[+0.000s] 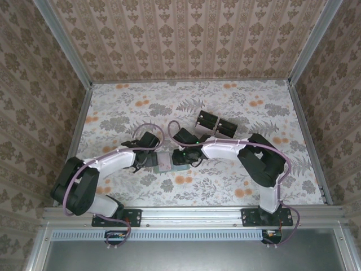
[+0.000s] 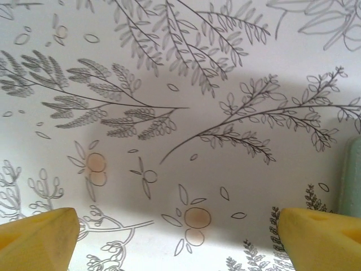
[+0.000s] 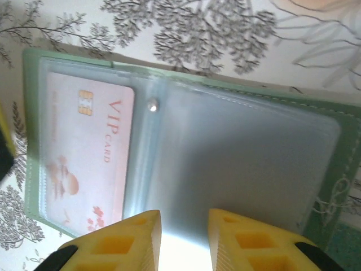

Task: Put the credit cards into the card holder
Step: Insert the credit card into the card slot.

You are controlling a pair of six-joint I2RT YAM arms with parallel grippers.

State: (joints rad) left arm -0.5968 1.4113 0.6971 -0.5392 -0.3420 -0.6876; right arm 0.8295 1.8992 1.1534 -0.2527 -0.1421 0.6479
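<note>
The small flat dull-green rectangular card holder (image 1: pixel 169 162) lay opened out on the floral-patterned tabletop (image 1: pixel 113 113), about midway between the left and right edges and closer to the near edge than to the far one. It sat between the two pincers. In the right wrist view, the card holder (image 3: pixel 254 152) showed clear plastic pockets stitched to its green cover, with a small metal stud on the fold. One pale pink rectangular credit card (image 3: pixel 90 152), with a gold chip and the words "VIP CARD", sat inside the left-hand clear pocket. The right-hand pocket looked bare. The right pincer (image 3: pixel 183 217) hung directly over the holder's lower edge, its yellow fingertips (image 3: pixel 138 237) standing a narrow gap apart. A bright white glare filled that gap, and the right pincer was partly open, not gripping the plastic. The left pincer (image 2: pixel 177 217) was released, its yellow fingertips (image 2: pixel 39 231) spread wide over bare cloth, with the holder's green edge (image 2: pixel 352 175) just beside its right fingertip. In the top view, the left pincer (image 1: pixel 151 151) stood at the holder's left side and the right pincer (image 1: pixel 181 155) at its right side. A clear plastic tray with black blocks (image 1: pixel 217 124) rested nearer the far edge, apart from the holder.
</note>
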